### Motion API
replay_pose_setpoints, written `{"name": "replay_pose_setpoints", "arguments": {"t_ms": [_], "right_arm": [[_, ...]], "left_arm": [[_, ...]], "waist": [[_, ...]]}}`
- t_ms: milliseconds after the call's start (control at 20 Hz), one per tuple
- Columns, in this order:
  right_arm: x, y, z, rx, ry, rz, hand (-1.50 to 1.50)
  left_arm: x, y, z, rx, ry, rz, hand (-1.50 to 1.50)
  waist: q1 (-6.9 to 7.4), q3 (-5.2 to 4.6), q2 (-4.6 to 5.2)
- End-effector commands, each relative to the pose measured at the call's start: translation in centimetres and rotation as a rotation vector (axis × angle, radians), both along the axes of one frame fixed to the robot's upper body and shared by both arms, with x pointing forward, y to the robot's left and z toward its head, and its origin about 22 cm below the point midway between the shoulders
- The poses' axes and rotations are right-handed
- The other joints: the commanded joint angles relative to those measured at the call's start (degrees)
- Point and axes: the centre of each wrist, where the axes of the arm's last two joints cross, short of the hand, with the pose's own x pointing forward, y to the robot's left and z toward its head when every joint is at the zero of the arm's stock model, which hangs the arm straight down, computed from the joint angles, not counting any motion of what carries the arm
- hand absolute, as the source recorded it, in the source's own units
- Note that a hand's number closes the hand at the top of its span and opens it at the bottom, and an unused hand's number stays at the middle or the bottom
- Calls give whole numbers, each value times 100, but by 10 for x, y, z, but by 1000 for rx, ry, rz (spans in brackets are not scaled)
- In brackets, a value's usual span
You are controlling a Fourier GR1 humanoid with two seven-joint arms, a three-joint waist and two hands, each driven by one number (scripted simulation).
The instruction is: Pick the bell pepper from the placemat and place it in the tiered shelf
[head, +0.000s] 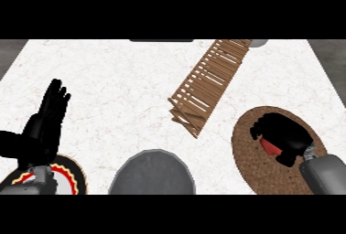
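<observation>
White desk (pixel 121 91) carrying: wooden tiered shelf (pixel 206 87), brown placemat (pixel 250 151), grey plate (pixel 152 176). Right hand (pixel 283 135) curling over red bell pepper (pixel 272 147) on placemat. Left hand (pixel 46 123) resting, fingers up.

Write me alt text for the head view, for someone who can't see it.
The robot's right hand curls round a red bell pepper on a round brown placemat at the counter's right. A wooden tiered shelf lies beyond it. The left hand rests open at the left, above a patterned plate; a grey plate sits front centre.
</observation>
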Motion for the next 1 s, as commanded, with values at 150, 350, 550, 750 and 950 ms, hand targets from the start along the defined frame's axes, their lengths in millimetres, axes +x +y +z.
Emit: {"name": "replay_pose_setpoints", "arguments": {"t_ms": [150, 350, 550, 750, 950], "right_arm": [[8, 5, -2, 43, -118, 96, 150], [-8, 0, -2, 99, 66, 130, 150], [-20, -14, 6, 180, 192, 167, 150], [-28, -16, 26, 275, 296, 176, 150], [-37, -24, 70, 411, 252, 191, 150]], "left_arm": [[11, -4, 14, -16, 2, -2, 0], [7, 6, 5, -8, 16, 3, 0], [0, 9, -1, 13, -18, 27, 0], [4, -5, -9, -8, 3, 9, 0], [-9, 8, -7, -5, 4, 11, 0]], "waist": [[-12, 61, 40], [-46, 58, 31], [-77, 55, 19], [-138, 51, 16], [-126, 52, 6]]}}
